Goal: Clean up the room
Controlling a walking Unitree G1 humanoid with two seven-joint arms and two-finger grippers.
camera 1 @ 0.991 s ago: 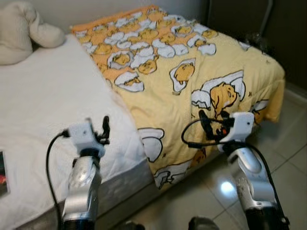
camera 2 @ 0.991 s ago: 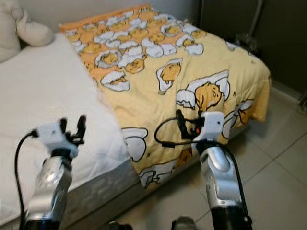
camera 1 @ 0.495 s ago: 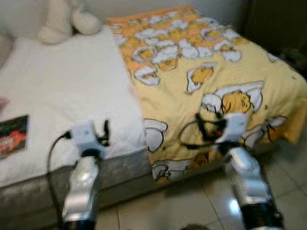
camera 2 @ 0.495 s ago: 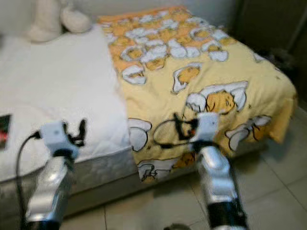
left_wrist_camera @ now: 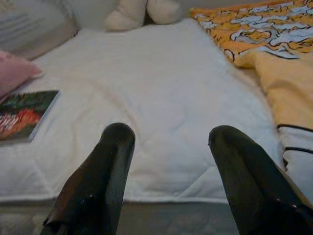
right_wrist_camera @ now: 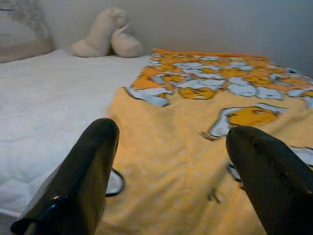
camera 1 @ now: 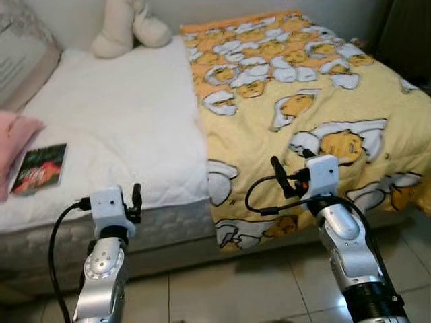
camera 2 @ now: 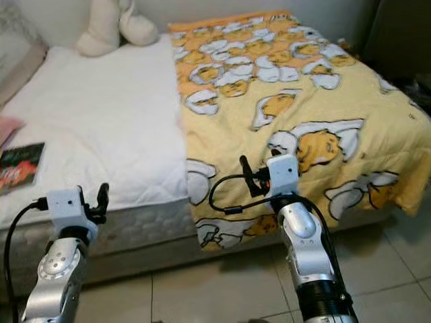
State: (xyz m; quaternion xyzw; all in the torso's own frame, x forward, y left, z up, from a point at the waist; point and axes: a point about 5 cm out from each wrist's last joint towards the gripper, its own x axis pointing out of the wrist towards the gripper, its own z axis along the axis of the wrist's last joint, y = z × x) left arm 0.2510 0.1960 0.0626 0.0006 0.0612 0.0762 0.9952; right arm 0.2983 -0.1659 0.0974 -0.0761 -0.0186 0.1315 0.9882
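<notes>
Yellow cartoon-egg blanket [camera 1: 316, 101] covers right half of bed beyond right gripper [camera 1: 277, 176], near edge hanging over mattress side toward floor; probably thing to straighten. Right gripper held just before that hanging edge, fingers spread, nothing between them. Left gripper [camera 1: 137, 199] raised before bare white mattress [camera 1: 128, 128], fingers spread, empty. Book [camera 1: 40, 168] flat on mattress, beyond and outboard of left gripper, beside pink pillow [camera 1: 13, 134]. Cream plush toy [camera 1: 128, 30] at wall. Both grippers seem staged for reach, none committed.
</notes>
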